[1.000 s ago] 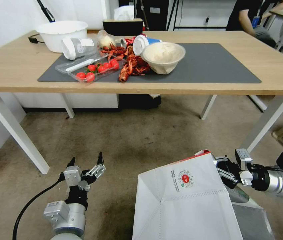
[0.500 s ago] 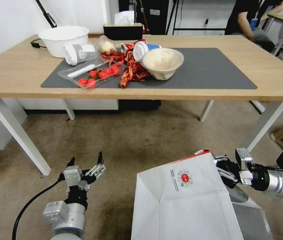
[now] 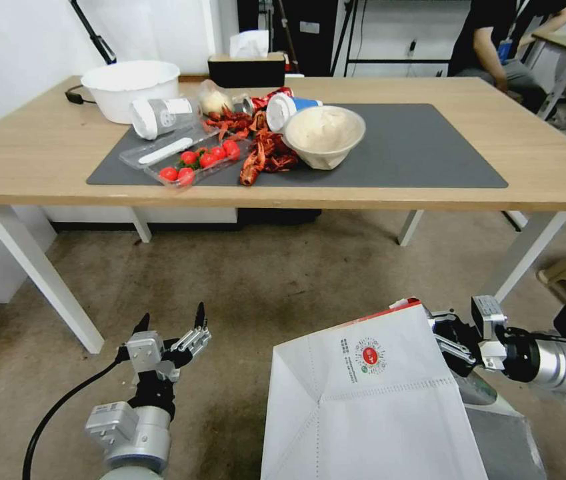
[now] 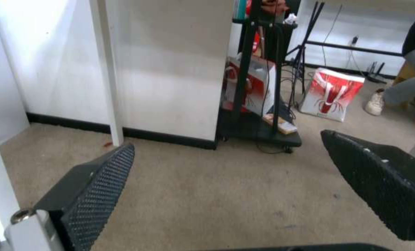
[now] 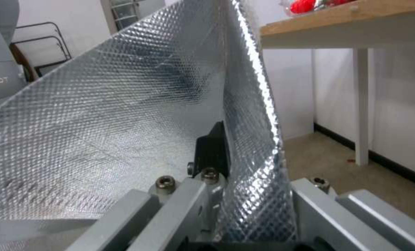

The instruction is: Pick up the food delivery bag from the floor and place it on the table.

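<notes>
Gripping: the right gripper (image 3: pixel 453 343) is pinching the upper edge of the food delivery bag (image 3: pixel 369 407), its fingers closing on the bag wall from both sides.
Right wrist view: the silver foil lining (image 5: pixel 123 115) is running between the fingers, one dark fingertip (image 5: pixel 212 150) pressing against the inside face.
Bag position: the bag is hanging low in front of the robot, off the table and nearer the robot than its front edge, leaning over, with a white face and its small round red logo (image 3: pixel 370 356) turned up toward the head camera.
Bag edge: a thin red strip is showing along the top by the right gripper.
Left gripper: the left gripper (image 3: pixel 171 327) is hovering low over the carpet on the robot's left, well apart from the bag, fingers spread wide and holding nothing.
Left wrist view: the two dark textured pads (image 4: pixel 100 188) are standing far apart over bare carpet.
Table: the table (image 3: pixel 549 160) is standing ahead of the robot, its dark grey mat (image 3: pixel 423 150) lying bare on the right half.
Table clutter: a tray of cherry tomatoes (image 3: pixel 196 160), crayfish shells (image 3: pixel 266 143) and a paper bowl (image 3: pixel 324 133) are crowding the mat's left half.
</notes>
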You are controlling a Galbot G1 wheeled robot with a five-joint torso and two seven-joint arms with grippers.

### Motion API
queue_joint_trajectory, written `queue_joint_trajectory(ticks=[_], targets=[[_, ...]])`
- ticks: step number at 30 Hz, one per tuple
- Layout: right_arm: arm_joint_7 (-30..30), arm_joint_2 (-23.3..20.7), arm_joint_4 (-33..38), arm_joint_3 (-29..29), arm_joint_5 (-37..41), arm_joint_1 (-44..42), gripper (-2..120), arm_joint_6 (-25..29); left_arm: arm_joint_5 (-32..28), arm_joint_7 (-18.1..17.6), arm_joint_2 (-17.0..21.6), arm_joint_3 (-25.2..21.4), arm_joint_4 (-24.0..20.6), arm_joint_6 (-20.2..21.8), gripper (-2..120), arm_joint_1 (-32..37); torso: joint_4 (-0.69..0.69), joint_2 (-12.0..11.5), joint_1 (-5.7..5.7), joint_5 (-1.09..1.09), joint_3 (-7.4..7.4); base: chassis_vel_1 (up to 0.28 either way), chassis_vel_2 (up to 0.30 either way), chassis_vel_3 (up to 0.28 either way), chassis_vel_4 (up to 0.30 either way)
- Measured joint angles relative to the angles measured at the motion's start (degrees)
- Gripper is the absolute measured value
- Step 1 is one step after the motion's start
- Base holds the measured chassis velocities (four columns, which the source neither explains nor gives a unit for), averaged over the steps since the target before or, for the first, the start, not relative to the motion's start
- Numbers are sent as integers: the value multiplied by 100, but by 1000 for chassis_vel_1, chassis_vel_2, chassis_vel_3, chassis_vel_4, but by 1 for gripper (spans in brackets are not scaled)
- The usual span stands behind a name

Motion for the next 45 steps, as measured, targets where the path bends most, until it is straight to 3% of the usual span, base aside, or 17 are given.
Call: queue_joint_trajectory(ticks=[45], targets=[[71, -27, 24, -66, -6, 98, 0, -5, 100, 108, -29, 39, -54, -65, 100, 86, 0, 1094, 396, 0, 697, 0, 0, 0, 0]])
